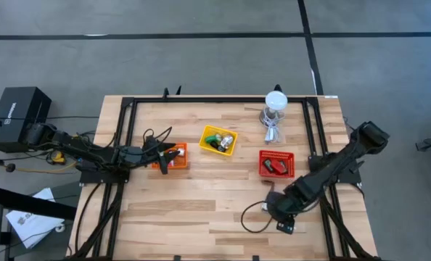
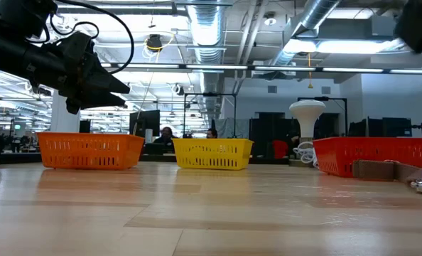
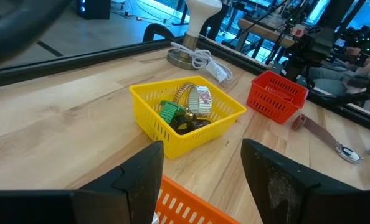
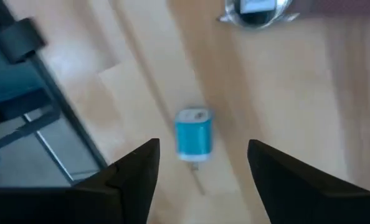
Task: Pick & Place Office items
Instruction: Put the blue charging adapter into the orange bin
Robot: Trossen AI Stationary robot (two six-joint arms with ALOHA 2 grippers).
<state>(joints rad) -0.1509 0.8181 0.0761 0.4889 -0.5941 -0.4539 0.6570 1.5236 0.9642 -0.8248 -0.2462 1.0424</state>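
Note:
My left gripper (image 1: 173, 156) hangs open over the orange bin (image 3: 188, 208) and holds nothing; the low view shows it raised above that bin (image 2: 90, 151). Ahead of it, the yellow bin (image 3: 188, 115) holds a green tape ring (image 3: 170, 112) and other small pieces. My right gripper (image 4: 203, 146) is open above the table near the front right. A small blue bit (image 4: 194, 134) lies flat on the wood between and just ahead of its fingertips, untouched. A silver bit (image 4: 256, 11) lies beyond it. A brown strip (image 3: 316, 129) rests flat beside the red bin (image 3: 277, 94).
The white round-topped stand (image 1: 275, 105) with its cable stands at the far side, right of centre. The red bin (image 1: 276, 164) holds a few items. Black frame rails (image 1: 121, 145) run along the table's left and right sides. Bare wood spreads across the near middle.

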